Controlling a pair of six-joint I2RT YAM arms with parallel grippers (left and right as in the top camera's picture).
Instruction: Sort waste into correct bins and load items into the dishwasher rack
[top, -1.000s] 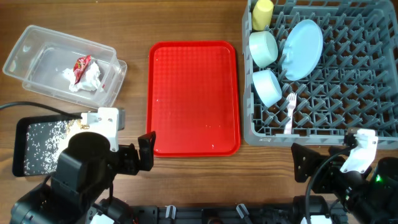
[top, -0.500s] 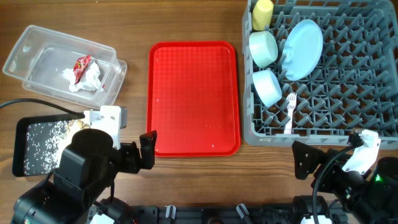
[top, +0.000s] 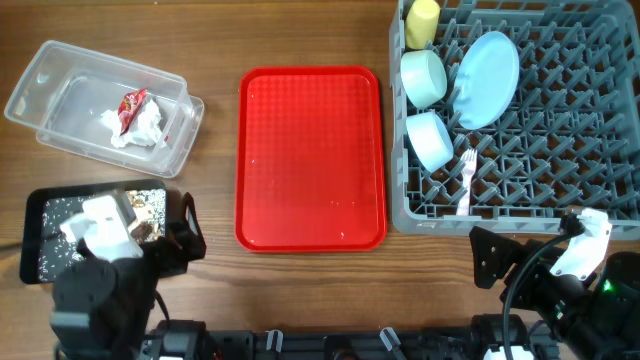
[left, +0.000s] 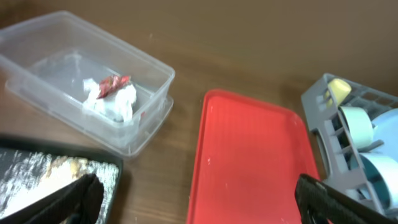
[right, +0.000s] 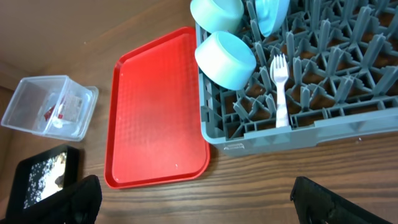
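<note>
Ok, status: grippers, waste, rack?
Left gripper, right gripper open, empty. Wrapper, napkin in clear tub; scraps on black tray. Cup, bowls, plate, fork in rack; spoon unseen.

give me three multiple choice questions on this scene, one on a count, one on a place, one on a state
1. bowls in the dishwasher rack: A one B two C four
2. the red wrapper lies: A in a bowl B on the rack C in the clear tub
3. the right gripper's jaws: A open B shut on a bowl C shut on the wrapper

B: a pale green bowl and a pale blue bowl sit at the rack's left edge.
C: it rests by the white napkin inside the tub.
A: the right wrist view shows them wide apart, nothing between.
</note>
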